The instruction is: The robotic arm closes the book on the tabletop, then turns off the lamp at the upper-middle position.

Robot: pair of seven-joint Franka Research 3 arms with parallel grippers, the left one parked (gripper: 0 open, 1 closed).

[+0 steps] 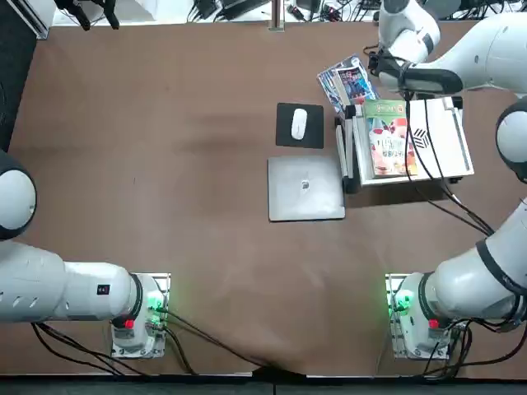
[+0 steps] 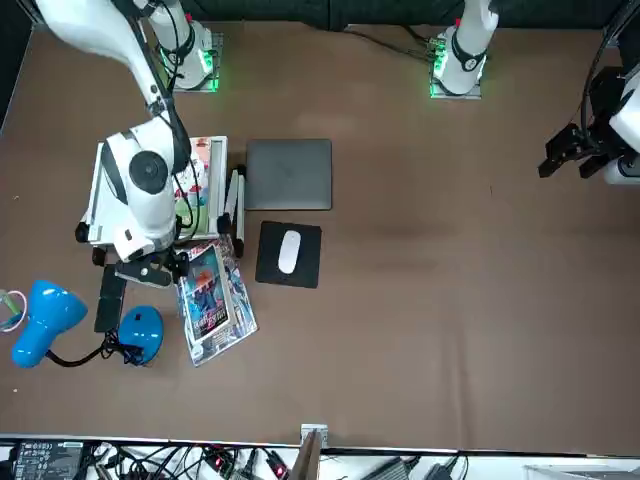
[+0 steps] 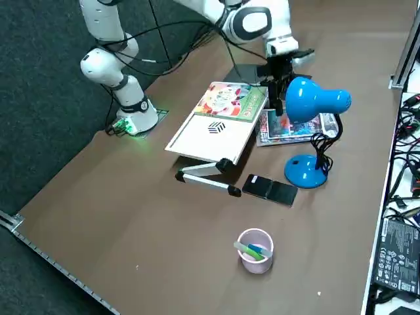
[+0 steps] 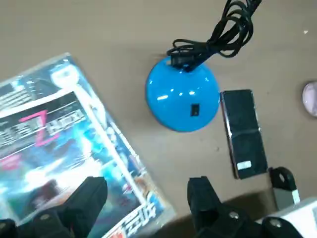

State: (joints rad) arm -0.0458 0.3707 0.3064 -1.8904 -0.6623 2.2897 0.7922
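Arm (image 1: pixel 428 58) hides lamp (image 4: pixel 182 99) from overhead.

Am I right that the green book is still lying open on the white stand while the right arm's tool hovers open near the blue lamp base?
Not quite: the green book lies closed, cover up, on the white stand, as the right side view shows. The rest holds: the right arm's tool hovers open near the blue lamp base, holding nothing.
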